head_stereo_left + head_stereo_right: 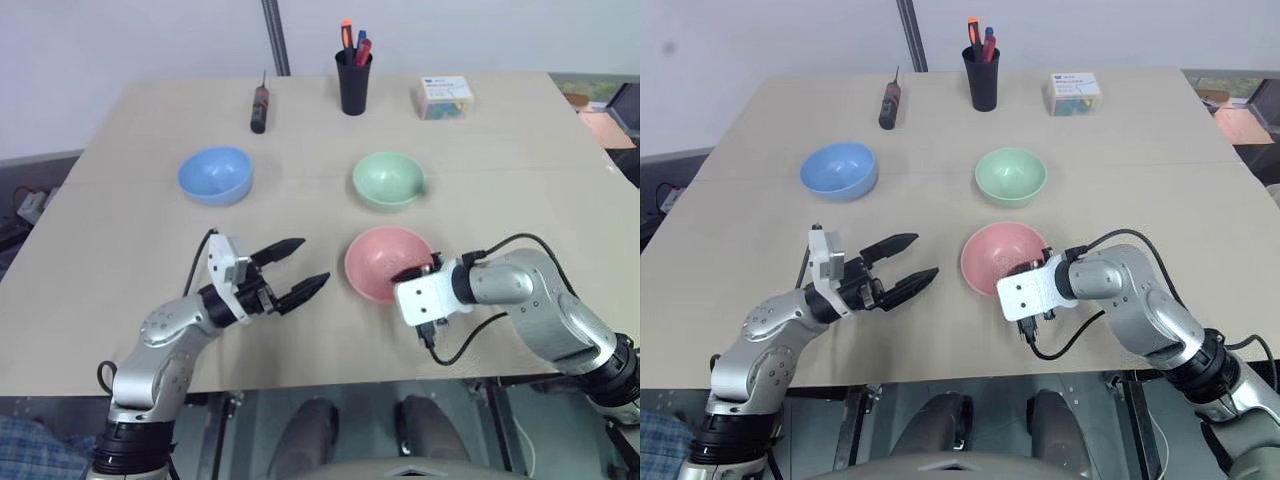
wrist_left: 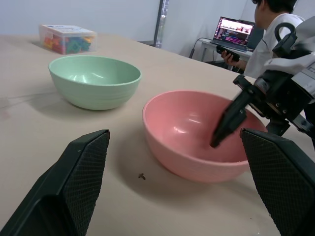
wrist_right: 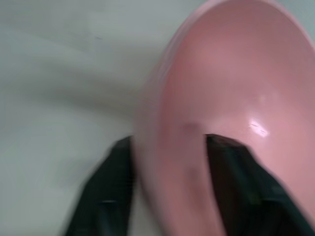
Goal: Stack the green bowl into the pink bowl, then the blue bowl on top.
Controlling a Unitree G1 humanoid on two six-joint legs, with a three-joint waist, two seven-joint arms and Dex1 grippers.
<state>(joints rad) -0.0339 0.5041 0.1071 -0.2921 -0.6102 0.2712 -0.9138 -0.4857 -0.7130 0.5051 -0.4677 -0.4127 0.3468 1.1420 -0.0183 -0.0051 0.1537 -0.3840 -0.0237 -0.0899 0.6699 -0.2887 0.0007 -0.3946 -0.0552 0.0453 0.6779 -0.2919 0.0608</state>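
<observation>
The pink bowl [image 1: 385, 262] sits near the table's front, right of centre. My right gripper [image 1: 415, 272] stands open astride its near right rim, with one black finger [image 2: 226, 123] inside the bowl and the other outside; the wrist view shows the wall [image 3: 167, 162] between them. The green bowl [image 1: 388, 178] stands just behind the pink one. The blue bowl [image 1: 215, 174] stands apart at the back left. My left gripper [image 1: 313, 260] hovers open and holds nothing, just left of the pink bowl [image 2: 197, 132] and pointing at it.
At the table's far edge are a black cup of pens [image 1: 353, 80], a screwdriver [image 1: 258, 108] and a clear box of coloured pieces [image 1: 445, 97]. A person [image 2: 275, 24] sits with a laptop beyond the table's right side. The table's front edge [image 1: 330, 385] is close behind my arms.
</observation>
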